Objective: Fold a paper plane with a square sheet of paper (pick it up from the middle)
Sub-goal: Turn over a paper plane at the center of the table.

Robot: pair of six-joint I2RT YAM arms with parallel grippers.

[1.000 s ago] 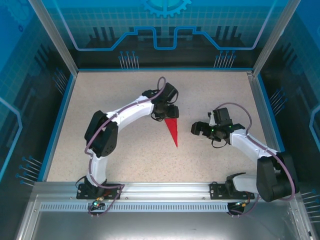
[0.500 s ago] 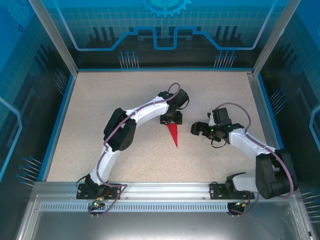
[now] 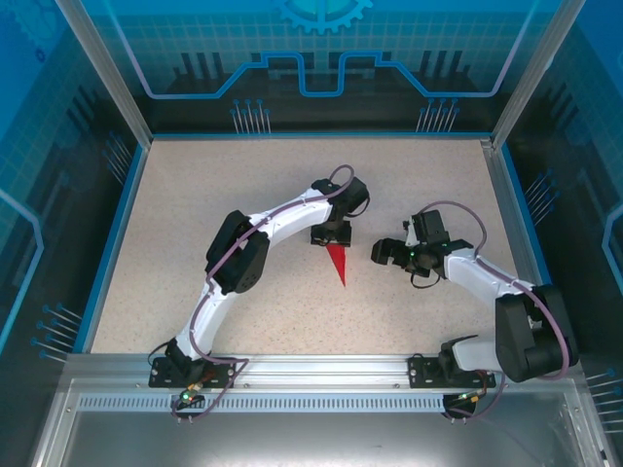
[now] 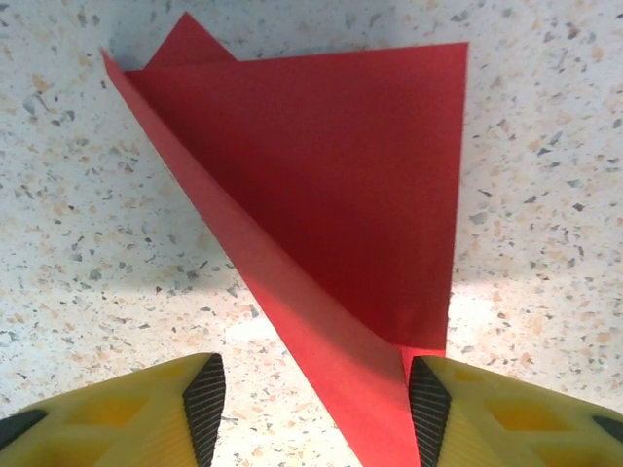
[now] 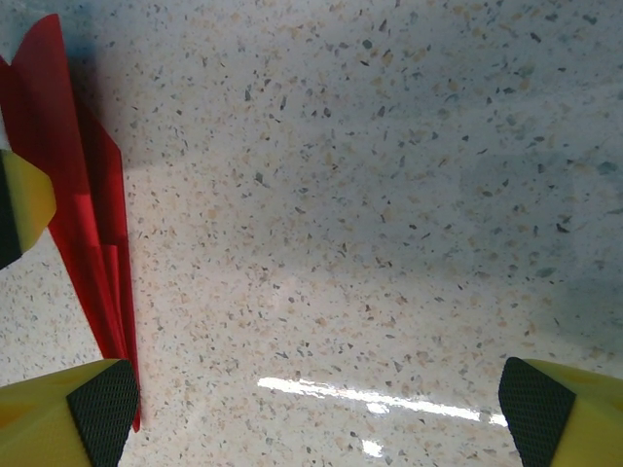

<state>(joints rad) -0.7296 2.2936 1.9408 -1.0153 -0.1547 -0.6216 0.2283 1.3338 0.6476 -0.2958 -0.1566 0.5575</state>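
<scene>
arms [image 3: 282,209]: white, black joints [image 3: 238,265] | cables [image 3: 334,169]: purple | fingers [image 4: 117,416]: yellow, black pads [image 4: 205,401]

The left arm [image 3: 282,209] swings its elbow in toward the middle of the counter [image 3: 195,195] and stretches out. The left end effector [image 3: 331,234] moves down and slightly toward the near edge, over the wide end of the paper plane [image 3: 339,265]. Less red shows now, just the pointed part poking out below it.

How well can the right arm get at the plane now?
Probably yes: the right gripper is open beside the plane, bare table between them. The left gripper is over the wide end, so the pointed end looks freer.
</scene>
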